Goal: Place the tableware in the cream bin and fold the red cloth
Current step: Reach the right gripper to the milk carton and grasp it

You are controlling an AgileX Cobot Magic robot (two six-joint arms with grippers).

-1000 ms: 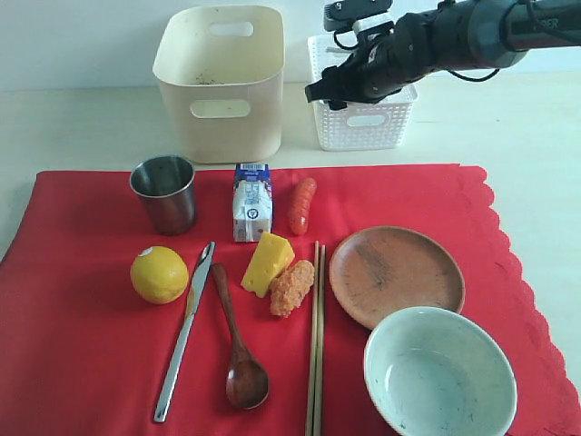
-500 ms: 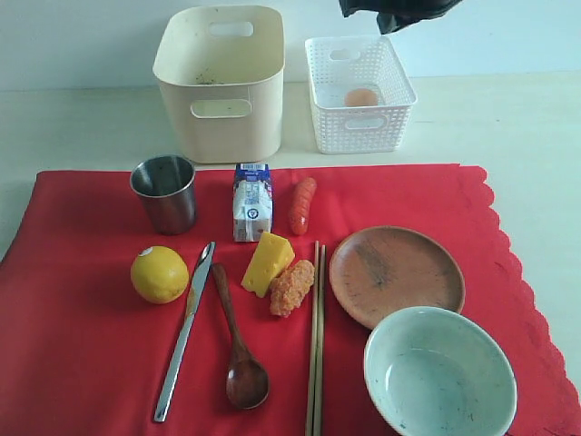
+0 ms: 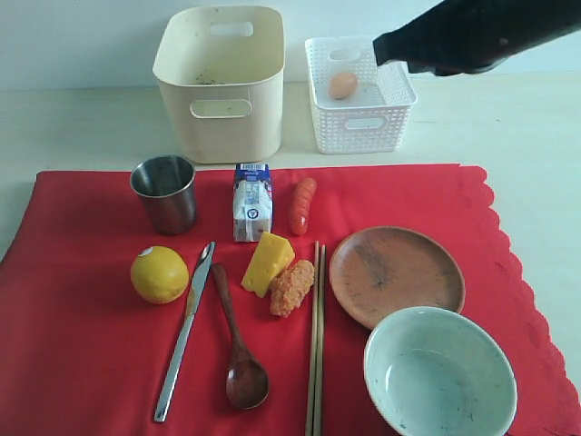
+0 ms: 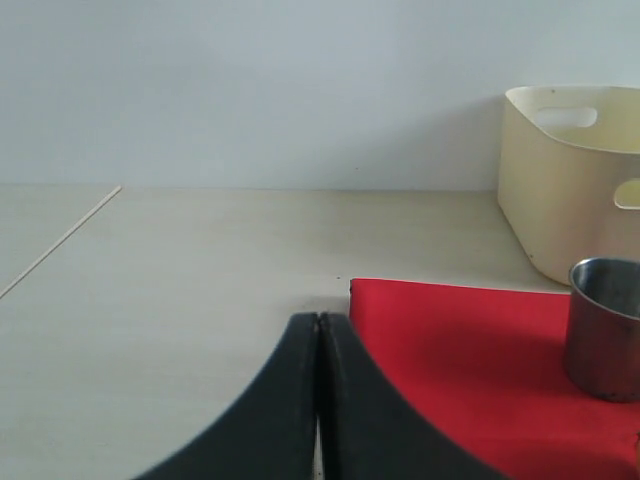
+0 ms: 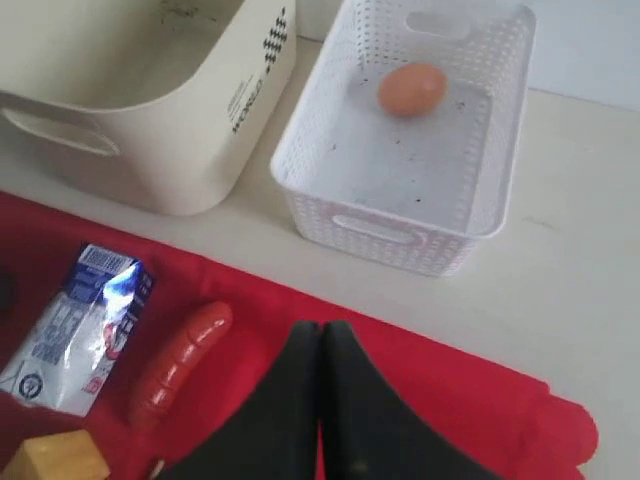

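Tableware all out on the red cloth [image 3: 82, 363], none of it in the cream bin [image 3: 227, 136], far back and left of centre beyond the cloth's far edge. Steel cup [image 3: 165, 193] upright at far left of the cloth, just near of the bin. Steel knife [image 3: 185, 329] and dark wooden spoon [image 3: 236, 341] side by side at near left, apart. Wooden chopsticks [image 3: 315, 345] paired down the middle, touching each other. Round brown plate [image 3: 397, 275] to their right, pale green bowl [image 3: 439, 374] at near right, hard against the plate's near edge.

Food in among it: lemon [image 3: 159, 273] left of the knife, milk carton [image 3: 251, 202] and sausage [image 3: 302, 205] toward the far side, cheese [image 3: 268, 263] and a crumbed piece [image 3: 291, 287] between spoon and chopsticks. Egg [image 3: 342, 84] alone in the white lattice basket [image 3: 363, 127], right of the bin.

Cloth spread flat, unfolded.

Right gripper [image 5: 320, 330] clenched tight, nothing between the fingers, up above the cloth's far edge on the near side of the basket. Blurred dark arm [image 3: 472, 34] across the far right.

Left gripper [image 4: 318, 322] likewise pressed closed and empty, over bare tabletop [image 4: 150, 300] beside a corner of the cloth, cup and bin beyond.
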